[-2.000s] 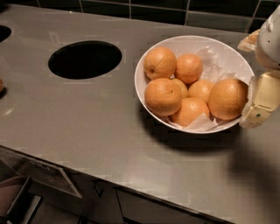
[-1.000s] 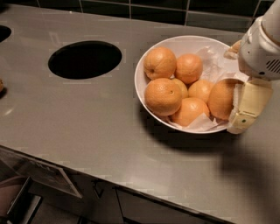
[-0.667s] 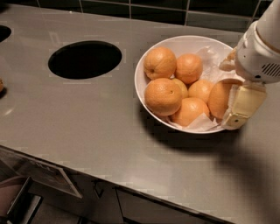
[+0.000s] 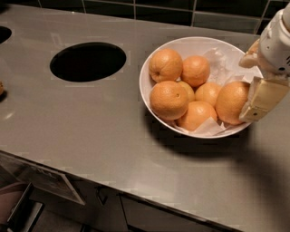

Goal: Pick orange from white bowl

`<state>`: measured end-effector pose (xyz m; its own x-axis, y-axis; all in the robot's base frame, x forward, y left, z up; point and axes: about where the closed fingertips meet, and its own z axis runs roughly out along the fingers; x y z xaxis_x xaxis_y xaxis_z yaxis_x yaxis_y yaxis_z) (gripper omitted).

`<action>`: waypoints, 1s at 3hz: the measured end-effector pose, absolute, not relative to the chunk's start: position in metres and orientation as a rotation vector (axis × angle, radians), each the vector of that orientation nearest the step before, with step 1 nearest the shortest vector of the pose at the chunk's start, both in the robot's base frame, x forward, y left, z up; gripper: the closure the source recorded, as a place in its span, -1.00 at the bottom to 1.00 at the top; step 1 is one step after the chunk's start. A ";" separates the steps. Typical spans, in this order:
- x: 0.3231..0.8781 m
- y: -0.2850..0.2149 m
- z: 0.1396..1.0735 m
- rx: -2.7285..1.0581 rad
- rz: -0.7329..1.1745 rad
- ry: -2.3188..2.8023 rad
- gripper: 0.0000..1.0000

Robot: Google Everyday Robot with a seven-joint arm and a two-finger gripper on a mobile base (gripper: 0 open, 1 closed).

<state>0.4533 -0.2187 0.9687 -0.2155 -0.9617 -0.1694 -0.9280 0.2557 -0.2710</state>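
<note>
Gripper [image 4: 248, 88] at the white bowl [image 4: 195, 43], right rim, jaws spread wide to the right of the orange [image 4: 230, 103], contact unclear.

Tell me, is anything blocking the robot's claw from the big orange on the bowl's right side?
Nothing visible does. The gripper is right beside the orange at the white bowl's right edge; the other oranges lie to its left, not between them.

Grey metal counter [image 4: 90, 136], round dark hole [image 4: 88, 61] at left; dark tiled wall [image 4: 158, 6] behind; gripper [image 4: 248, 90] above counter's right edge.
</note>
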 end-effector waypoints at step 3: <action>0.473 -0.212 0.919 -1.788 -0.044 2.256 -0.50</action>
<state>0.4733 -0.2121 0.9189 -0.2073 -0.9607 -0.1847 -0.9527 0.2411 -0.1848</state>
